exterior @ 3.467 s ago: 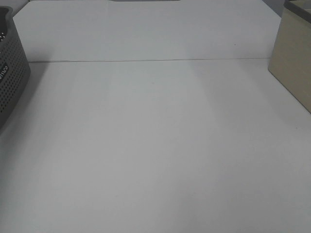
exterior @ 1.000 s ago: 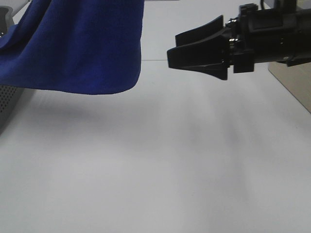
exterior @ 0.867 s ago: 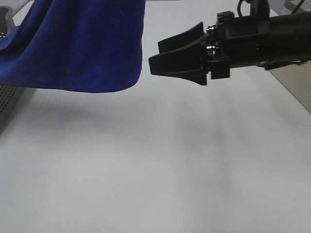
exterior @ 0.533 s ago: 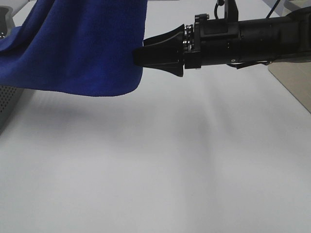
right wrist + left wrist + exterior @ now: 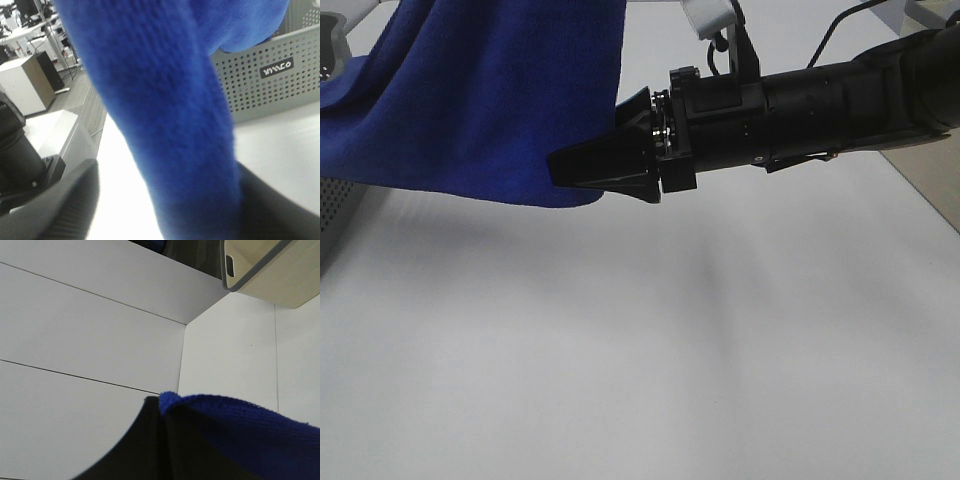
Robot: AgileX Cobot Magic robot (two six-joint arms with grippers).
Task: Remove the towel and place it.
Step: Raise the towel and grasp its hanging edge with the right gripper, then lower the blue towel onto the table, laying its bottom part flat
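At the far left edge of the table (image 5: pixel 620 360), showing just a strip of a grey perforated basket (image 5: pixel 335 215). Just right of it, holding the towel (image 5: pixel 490 100) up off the table, letting it drape down from the top of the high view over the table's left half, with the lower hem in the air and throwing a soft shadow on the white surface below. Gripping an edge of the towel with the left claw (image 5: pixel 161 412), out of the high view; from the left wrist, pinching blue pile between closed black fingers (image 5: pixel 140 450). At the towel's lower right corner, meeting the cloth with the right claw (image 5: pixel 582 168), overlapping the hem with its tips. From the right wrist, straddling a hanging fold of the towel with the claw open, one dark finger (image 5: pixel 65 205) on either side, leaving a bright gap between that finger and the fold; touching or not on the other side, impossible to tell. Further right, stretching the black right arm (image 5: pixel 820 100) roughly level above the table, coming in from the right edge. At the far right, showing part of a beige box (image 5: pixel 925 170), well apart from the towel.
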